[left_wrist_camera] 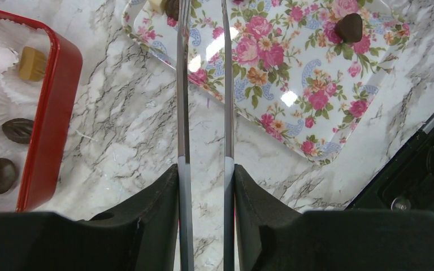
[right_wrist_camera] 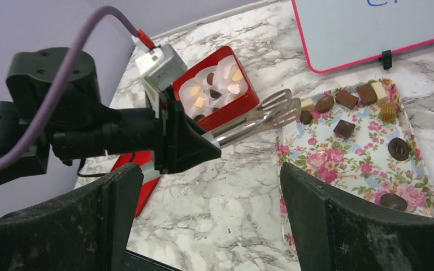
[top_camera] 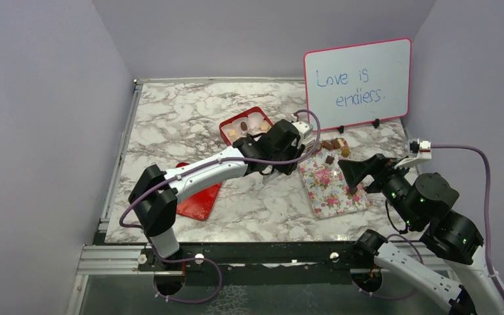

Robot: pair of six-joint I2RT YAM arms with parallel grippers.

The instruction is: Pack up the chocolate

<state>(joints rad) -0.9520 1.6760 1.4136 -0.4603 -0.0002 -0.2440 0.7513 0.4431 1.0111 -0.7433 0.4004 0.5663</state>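
My left gripper is shut on metal tongs, whose two arms run up the left wrist view with a gap between them. The tong tips reach the far-left corner of the floral tray, beside a round dark chocolate; I see nothing between the tips. Several chocolates lie along the tray's far end and right side, some of them dark. The red box holds white paper cups with several chocolates. My right gripper is open and empty above the tray's near right part.
A red lid lies flat at the near left under the left arm. A whiteboard with writing stands at the back right, just behind the tray. Purple walls close in both sides. A black rail runs along the near table edge.
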